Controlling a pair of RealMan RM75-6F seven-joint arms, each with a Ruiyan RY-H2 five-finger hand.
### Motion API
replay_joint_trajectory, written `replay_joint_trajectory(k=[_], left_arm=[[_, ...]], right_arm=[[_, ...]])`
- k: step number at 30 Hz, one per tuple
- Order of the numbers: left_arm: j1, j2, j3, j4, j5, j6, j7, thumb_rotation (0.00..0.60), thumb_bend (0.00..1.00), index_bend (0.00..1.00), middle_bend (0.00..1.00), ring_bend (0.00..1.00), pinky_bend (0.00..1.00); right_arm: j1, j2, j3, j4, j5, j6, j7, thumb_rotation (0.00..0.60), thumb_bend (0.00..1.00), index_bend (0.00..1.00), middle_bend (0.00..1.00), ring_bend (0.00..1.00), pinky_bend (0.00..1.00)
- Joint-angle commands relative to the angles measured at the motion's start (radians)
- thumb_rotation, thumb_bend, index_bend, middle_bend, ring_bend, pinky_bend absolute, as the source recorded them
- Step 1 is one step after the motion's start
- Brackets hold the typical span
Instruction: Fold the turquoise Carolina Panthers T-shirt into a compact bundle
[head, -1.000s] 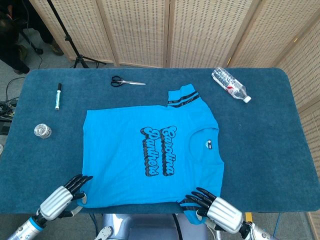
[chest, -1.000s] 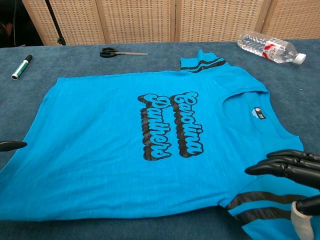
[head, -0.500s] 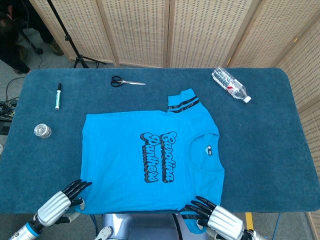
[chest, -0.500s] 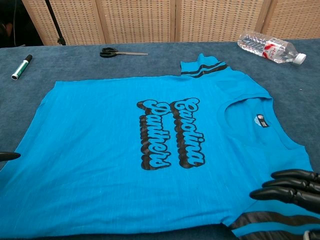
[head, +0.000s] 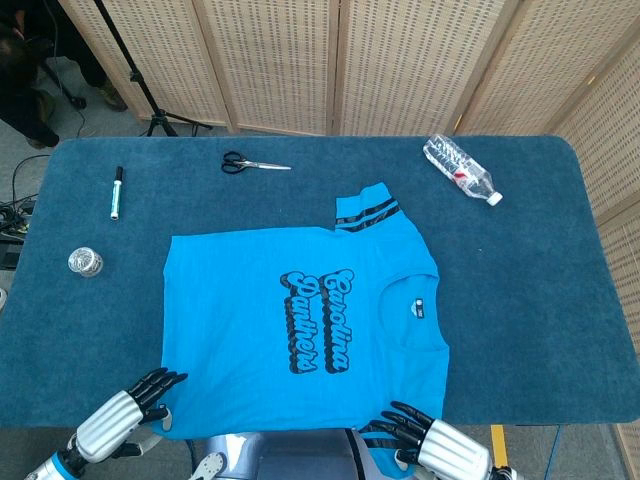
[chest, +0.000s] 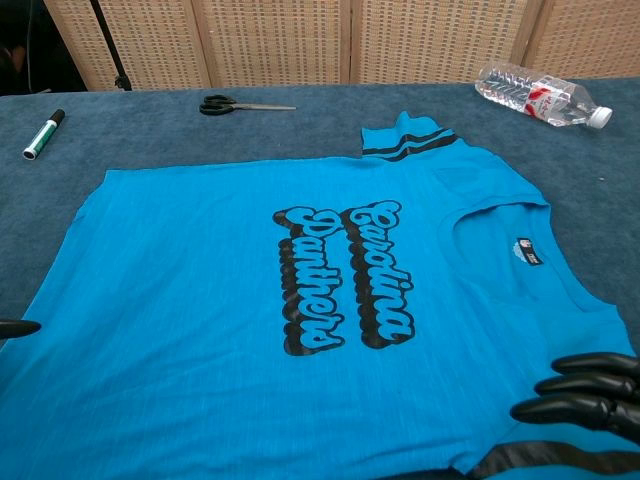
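Both hands (head: 135, 415) (head: 420, 440) are at the edges of the flat T-shirt (head: 250, 320).

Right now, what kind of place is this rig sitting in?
Probably a lab or studio set up for recording, not a home. Woven folding screens wall off the blue-covered table, a black stand and loose cables sit on the floor behind, and the T-shirt lies among unrelated props.
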Motion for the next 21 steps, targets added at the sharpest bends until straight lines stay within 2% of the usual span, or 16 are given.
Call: replay_joint_trajectory(k=[1,21], left_arm=[[0.0,0.0,0.004,-0.004,0.004,-0.004,0.002,0.6,0.49,0.82,0.0,0.0,0.0],[0.007,-0.002,0.029,-0.006,0.03,0.005,0.001,0.6,0.49,0.82,0.0,0.0,0.0]], right_arm=[[-0.001,0.002,-0.002,0.009,-0.003,0.009,0.008,0.6,0.61,0.66,0.07,0.0,0.0],[-0.025,0.01,-0.02,0.034,-0.035,0.055,0.012,0.6,0.61,0.66,0.08,0.0,0.0]])
